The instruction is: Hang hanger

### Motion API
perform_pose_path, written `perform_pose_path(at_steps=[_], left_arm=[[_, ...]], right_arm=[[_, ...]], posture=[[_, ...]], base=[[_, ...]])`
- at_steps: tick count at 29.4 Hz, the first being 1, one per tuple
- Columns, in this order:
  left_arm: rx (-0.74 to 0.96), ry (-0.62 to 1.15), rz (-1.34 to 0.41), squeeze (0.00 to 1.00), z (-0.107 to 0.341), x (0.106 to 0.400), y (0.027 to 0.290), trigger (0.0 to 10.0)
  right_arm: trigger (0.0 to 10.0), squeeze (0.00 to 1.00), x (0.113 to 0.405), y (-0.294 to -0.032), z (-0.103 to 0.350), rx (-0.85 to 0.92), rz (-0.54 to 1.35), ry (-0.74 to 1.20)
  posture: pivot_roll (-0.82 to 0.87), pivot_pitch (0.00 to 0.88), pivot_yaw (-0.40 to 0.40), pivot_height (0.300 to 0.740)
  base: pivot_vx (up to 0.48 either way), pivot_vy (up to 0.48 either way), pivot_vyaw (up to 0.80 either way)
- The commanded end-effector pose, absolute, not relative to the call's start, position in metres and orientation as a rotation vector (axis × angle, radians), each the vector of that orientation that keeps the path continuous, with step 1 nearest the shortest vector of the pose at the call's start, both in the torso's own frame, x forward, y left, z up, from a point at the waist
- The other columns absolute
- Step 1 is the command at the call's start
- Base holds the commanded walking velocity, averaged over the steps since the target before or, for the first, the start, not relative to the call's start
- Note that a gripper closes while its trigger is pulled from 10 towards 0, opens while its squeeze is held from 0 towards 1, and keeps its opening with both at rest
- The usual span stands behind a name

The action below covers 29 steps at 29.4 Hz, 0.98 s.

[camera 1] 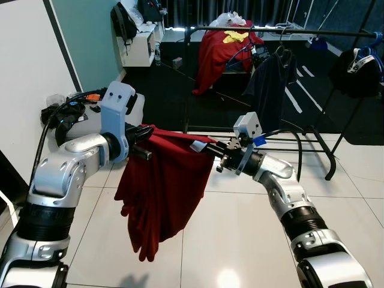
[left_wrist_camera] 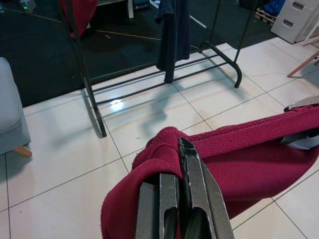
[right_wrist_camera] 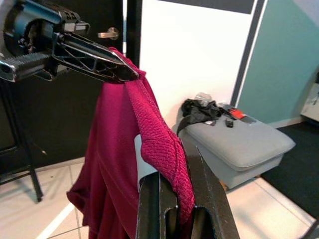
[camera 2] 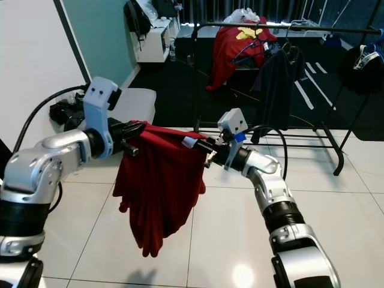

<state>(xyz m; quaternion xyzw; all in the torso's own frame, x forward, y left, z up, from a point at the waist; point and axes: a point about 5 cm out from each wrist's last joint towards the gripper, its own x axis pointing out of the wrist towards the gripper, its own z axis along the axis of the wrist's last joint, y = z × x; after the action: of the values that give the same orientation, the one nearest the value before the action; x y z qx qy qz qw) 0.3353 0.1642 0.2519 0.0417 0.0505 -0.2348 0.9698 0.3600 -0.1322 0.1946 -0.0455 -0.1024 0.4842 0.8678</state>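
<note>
The left gripper (camera 1: 146,133) is clamped on one shoulder of a red garment (camera 1: 162,192), while the right gripper (camera 1: 215,151) pinches the other shoulder, the cloth stretched in a taut line between them above the white tiled floor (camera 1: 228,240). Both wrist views show each pair of black fingers (left_wrist_camera: 192,174) closed with red knit folded over them. No hanger can be made out inside the garment; if one is there, the cloth hides it.

The black clothes rail (camera 1: 288,29) stands just ahead, on the white tiles at the near edge of the dark floor, with a dark shirt (camera 1: 270,87) already hanging from it. A red cloth (camera 1: 216,57) is draped over something behind. To the robot's left sits a grey ottoman (right_wrist_camera: 239,142) carrying black cables (right_wrist_camera: 199,109).

The step in hand looks like holding the spread garment nearly still between the grippers. To do it well, both grips should hold firm and level so the top edge neither sags nor slips, and the long hem should stay clear of the floor. The bare stretch of the top bar beside the dark shirt seems the likeliest target later.
</note>
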Motion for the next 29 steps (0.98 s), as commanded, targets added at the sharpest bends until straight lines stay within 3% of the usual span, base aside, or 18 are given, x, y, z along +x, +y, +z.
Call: perform_pose_path(at_steps=[1, 4, 5, 6, 15, 16, 24, 29], left_arm=[[0.114, 0.100, -0.394, 0.00, 0.254, 0.334, 0.185, 3.1], [0.118, 0.098, -0.398, 0.00, 0.254, 0.334, 0.185, 3.1], [0.103, 0.099, -0.415, 0.00, 0.253, 0.333, 0.185, 4.7], [0.067, 0.099, -0.435, 1.00, 0.253, 0.332, 0.185, 10.0], [0.070, 0.110, -0.394, 1.00, 0.245, 0.330, 0.191, 10.0], [0.071, 0.115, -0.386, 0.00, 0.243, 0.330, 0.193, 10.0], [0.064, 0.152, -0.493, 0.00, 0.230, 0.320, 0.196, 10.0], [0.063, 0.194, -0.721, 0.00, 0.213, 0.299, 0.174, 10.0]], right_arm=[[0.0, 0.00, 0.362, -0.143, 0.204, -0.055, 0.986, -0.238], [0.0, 0.00, 0.362, -0.144, 0.206, -0.042, 0.997, -0.232], [0.0, 0.00, 0.362, -0.145, 0.211, -0.025, 1.003, -0.234], [0.0, 0.00, 0.363, -0.146, 0.215, -0.014, 1.008, -0.241], [0.0, 0.00, 0.365, -0.145, 0.228, -0.014, 1.060, -0.240], [0.0, 0.00, 0.365, -0.145, 0.230, -0.022, 1.072, -0.235], [0.0, 0.00, 0.363, -0.147, 0.243, -0.127, 1.269, -0.120], [0.0, 0.00, 0.358, -0.162, 0.260, -0.189, 1.380, -0.004]], posture=[[0.10, 0.033, 0.005, 0.740], [0.10, 0.033, 0.005, 0.740], [0.10, 0.035, 0.003, 0.740], [0.10, 0.036, 0.002, 0.740], [0.10, 0.041, 0.000, 0.740], [0.10, 0.041, 0.000, 0.740], [0.09, 0.048, -0.013, 0.740], [0.08, 0.069, -0.020, 0.740]], base=[[0.000, 0.000, 0.00], [0.000, 0.000, 0.00], [0.000, 0.000, 0.00], [0.000, 0.000, 0.00], [0.000, 0.000, 0.00], [0.000, 0.000, 0.00], [0.000, 0.000, 0.00], [0.000, 0.000, 0.00]])
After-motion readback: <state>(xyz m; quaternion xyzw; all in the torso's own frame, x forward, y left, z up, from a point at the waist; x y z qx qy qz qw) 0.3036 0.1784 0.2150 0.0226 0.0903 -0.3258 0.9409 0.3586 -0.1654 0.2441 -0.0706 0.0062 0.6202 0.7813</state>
